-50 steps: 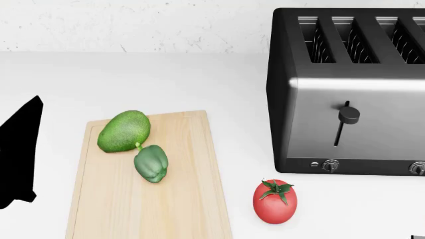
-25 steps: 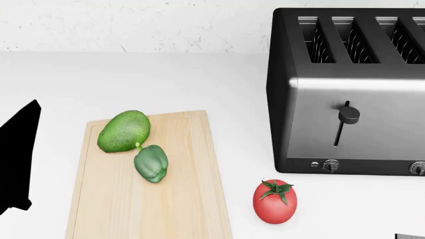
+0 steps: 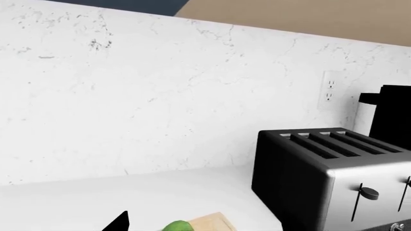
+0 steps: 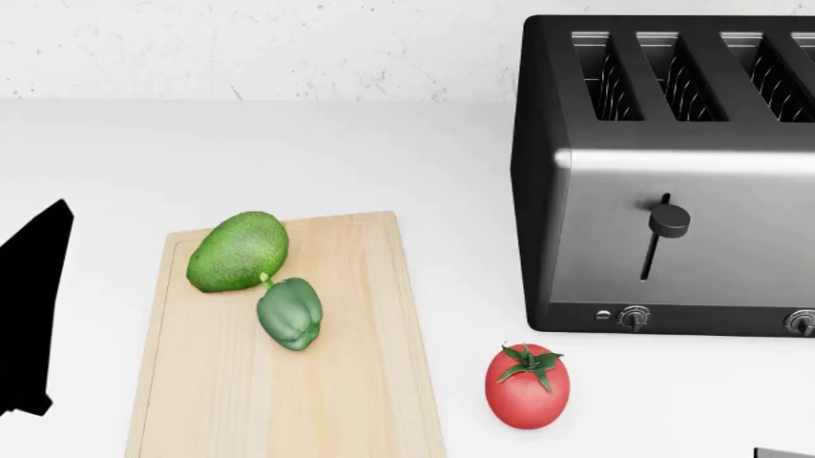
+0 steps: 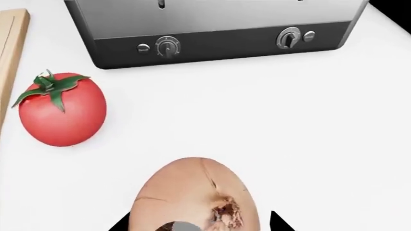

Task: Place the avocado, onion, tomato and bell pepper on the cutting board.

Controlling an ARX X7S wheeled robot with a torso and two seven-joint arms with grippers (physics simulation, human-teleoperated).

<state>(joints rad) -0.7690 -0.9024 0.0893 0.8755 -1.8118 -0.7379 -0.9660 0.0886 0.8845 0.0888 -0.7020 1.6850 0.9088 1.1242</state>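
The avocado (image 4: 239, 251) and the bell pepper (image 4: 290, 312) lie touching on the far part of the cutting board (image 4: 344, 401). The tomato (image 4: 526, 385) sits on the counter just right of the board, also seen as the tomato (image 5: 62, 109) in the right wrist view. The onion (image 5: 196, 195) lies on the counter between the fingers of my right gripper (image 5: 198, 222), which is open; a small gap shows beside one finger. It is out of the head view. My left gripper (image 4: 34, 305) hangs left of the board, open and empty; one fingertip (image 3: 119, 222) shows.
A large black-and-steel toaster (image 4: 675, 172) stands right of the board, its knobs (image 5: 168, 46) facing the tomato and onion. The white backsplash wall (image 3: 160, 96) with an outlet (image 3: 329, 90) rises behind the counter. A dark appliance (image 3: 388, 113) stands beyond the toaster.
My left gripper's dark shape has slid a little down and left, away from the board. A dark edge of the right arm has come into the head view's bottom right corner.
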